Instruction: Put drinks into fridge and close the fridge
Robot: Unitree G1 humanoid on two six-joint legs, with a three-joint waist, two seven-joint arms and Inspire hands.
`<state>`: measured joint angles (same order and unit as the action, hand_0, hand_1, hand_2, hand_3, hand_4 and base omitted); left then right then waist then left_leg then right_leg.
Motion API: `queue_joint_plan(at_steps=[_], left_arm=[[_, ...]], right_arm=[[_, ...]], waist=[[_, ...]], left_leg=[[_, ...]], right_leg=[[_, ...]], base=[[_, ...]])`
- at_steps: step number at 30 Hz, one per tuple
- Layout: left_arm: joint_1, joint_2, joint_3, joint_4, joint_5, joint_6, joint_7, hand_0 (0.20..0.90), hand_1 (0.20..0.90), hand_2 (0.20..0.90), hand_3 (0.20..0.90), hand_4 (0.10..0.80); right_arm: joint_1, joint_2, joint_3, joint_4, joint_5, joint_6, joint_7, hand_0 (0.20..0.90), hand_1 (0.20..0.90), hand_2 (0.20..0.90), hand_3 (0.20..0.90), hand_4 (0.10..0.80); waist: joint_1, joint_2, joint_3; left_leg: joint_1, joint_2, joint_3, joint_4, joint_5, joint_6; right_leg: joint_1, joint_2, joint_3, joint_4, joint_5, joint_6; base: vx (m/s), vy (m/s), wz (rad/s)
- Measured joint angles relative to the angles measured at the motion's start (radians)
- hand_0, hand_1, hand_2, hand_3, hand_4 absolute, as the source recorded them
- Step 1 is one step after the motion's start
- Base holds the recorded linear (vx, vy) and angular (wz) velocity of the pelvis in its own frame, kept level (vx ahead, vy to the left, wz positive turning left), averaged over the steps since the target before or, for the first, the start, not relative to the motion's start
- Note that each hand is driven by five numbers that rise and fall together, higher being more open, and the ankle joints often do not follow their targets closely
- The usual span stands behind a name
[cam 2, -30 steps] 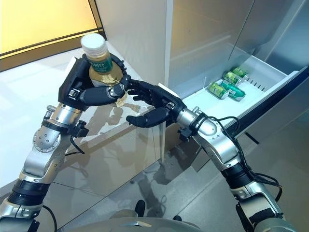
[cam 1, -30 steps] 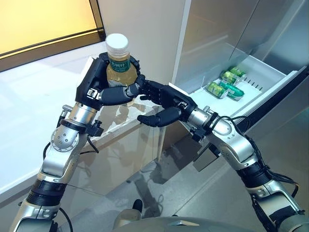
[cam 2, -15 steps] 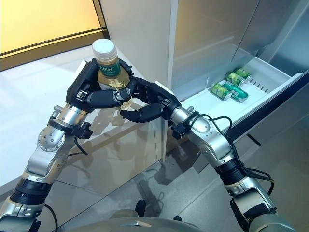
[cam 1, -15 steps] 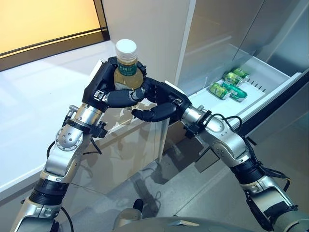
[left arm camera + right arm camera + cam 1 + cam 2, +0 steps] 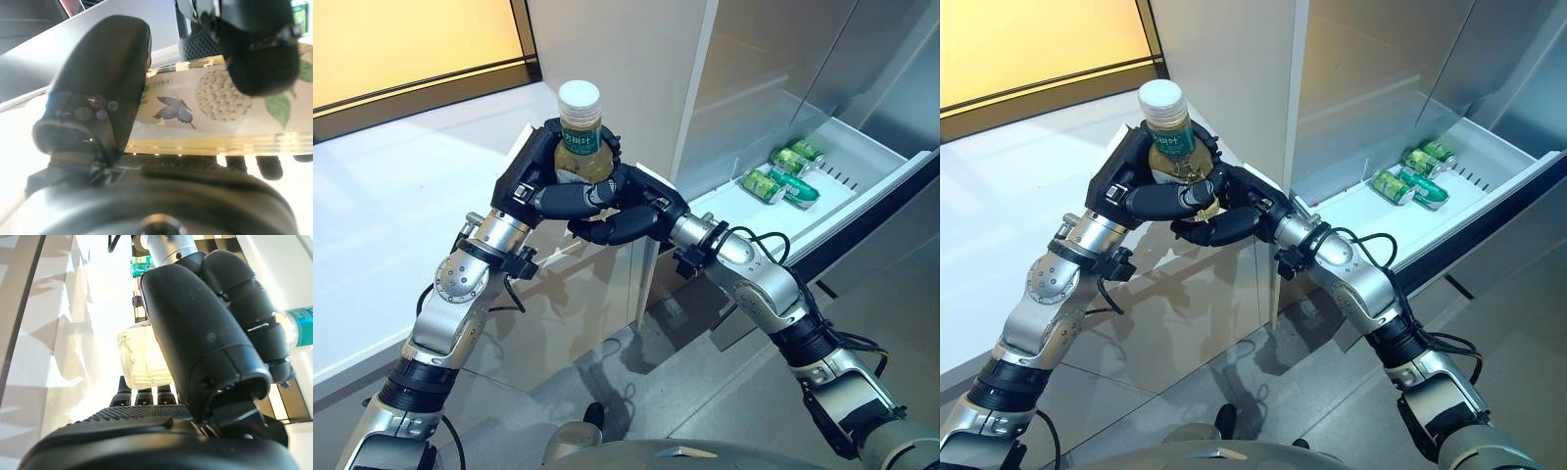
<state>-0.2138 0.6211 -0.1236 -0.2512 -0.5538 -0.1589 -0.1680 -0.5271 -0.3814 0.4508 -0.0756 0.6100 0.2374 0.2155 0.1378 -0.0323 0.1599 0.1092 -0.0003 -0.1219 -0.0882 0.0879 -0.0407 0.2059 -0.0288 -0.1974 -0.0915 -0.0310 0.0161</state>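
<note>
The fridge drawer (image 5: pixel 862 201) stood open with cans (image 5: pixel 781 174) inside; my left hand (image 5: pixel 540 186) had fingers wrapped round the bottle (image 5: pixel 581 137), not yet stowed.

The left hand (image 5: pixel 540 184) holds a bottle (image 5: pixel 581 147) of pale yellow drink upright, white cap on top, fingers curled round its body. The right hand (image 5: pixel 631 208) is open near the bottle's lower part on the other side. Beyond, the open fridge drawer (image 5: pixel 862 186) holds green cans (image 5: pixel 781 174) lying on their sides.
</note>
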Motion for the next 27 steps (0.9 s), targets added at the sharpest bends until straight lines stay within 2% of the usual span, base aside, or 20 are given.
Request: queue_joint_plan(at_steps=[20,21,22,23,27], left_arm=[[-0.002,-0.018,0.0,0.0,-0.047,0.027,0.004,0.3,0.3,0.3,0.2,0.1],[-0.002,-0.018,0.0,0.0,-0.047,0.027,0.004,0.524,0.524,0.524,0.461,0.361],[-0.002,-0.018,0.0,0.0,-0.047,0.027,0.004,0.587,0.587,0.587,0.535,0.435],[-0.002,-0.018,0.0,0.0,-0.047,0.027,0.003,0.9,0.9,0.9,0.9,0.8],[-0.002,-0.018,0.0,0.0,-0.055,0.028,-0.009,0.9,0.9,0.9,0.9,0.8]], right_arm=[[-0.006,0.009,0.026,0.02,0.016,0.009,-0.056,0.3,0.3,0.3,0.2,0.1],[-0.006,0.009,0.026,0.02,0.016,0.009,-0.056,0.3,0.3,0.3,0.2,0.1],[-0.006,0.009,0.026,0.02,0.016,0.009,-0.056,0.3,0.3,0.3,0.2,0.1],[-0.006,0.009,0.026,0.02,0.016,0.009,-0.056,0.3,0.3,0.3,0.2,0.1],[-0.011,0.003,0.026,0.022,0.015,0.009,-0.062,0.3,0.3,0.3,0.2,0.1]], waist=[[0.007,0.0,0.0],[0.007,0.0,0.0],[0.007,0.0,0.0],[0.007,0.0,0.0],[0.007,0.0,0.0]], left_leg=[[0.0,0.0,-0.001,0.0,0.001,0.0],[0.0,0.0,-0.001,0.0,0.001,0.0],[0.0,0.0,-0.001,0.0,0.001,0.0],[0.0,0.0,-0.001,0.0,0.001,0.0],[-0.001,0.0,-0.001,0.0,0.001,0.0]], right_leg=[[0.0,0.0,-0.001,0.0,0.0,0.0],[0.0,0.0,-0.001,0.0,0.0,0.0],[0.0,0.0,-0.001,0.0,0.0,0.0],[0.0,0.0,-0.001,0.0,0.0,0.0],[0.0,0.0,-0.001,0.0,0.0,0.0]], base=[[0.0,0.0,0.0],[0.0,0.0,0.0],[0.0,0.0,0.0],[0.0,0.0,0.0],[0.0,0.0,0.0]])
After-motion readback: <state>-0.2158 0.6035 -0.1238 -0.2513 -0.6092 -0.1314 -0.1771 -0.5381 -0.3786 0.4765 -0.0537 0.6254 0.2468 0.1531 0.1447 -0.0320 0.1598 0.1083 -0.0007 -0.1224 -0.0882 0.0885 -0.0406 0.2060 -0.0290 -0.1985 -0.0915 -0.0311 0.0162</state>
